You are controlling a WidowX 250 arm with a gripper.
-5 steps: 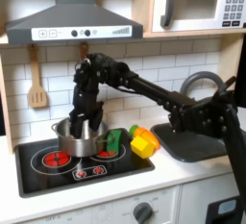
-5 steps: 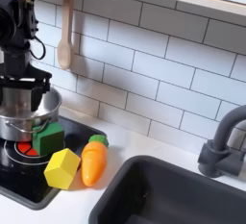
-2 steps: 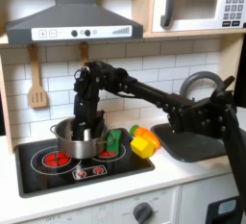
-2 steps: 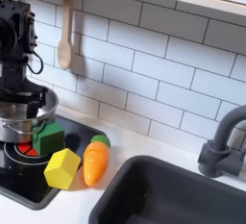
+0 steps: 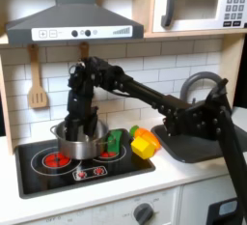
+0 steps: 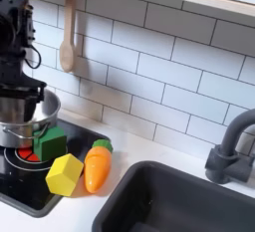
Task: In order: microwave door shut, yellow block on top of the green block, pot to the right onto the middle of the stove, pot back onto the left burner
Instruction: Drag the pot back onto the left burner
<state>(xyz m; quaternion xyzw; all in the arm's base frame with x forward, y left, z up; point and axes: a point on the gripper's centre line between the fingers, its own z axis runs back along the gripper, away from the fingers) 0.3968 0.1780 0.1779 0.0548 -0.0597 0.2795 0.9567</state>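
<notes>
The pot (image 5: 77,140) has stayed in place, jaws inside it

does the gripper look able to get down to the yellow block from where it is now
Probably yes. The gripper sits at the pot, and the yellow block lies beside the stove with its top uncovered; only the carrot toy and the green block stand close beside it.

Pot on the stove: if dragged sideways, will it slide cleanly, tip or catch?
The pot looks wide and low, so tipping seems unlikely. On the glossy black stove its steel base should probably slide easily. The green block stands close beside it and may get nudged.
</notes>
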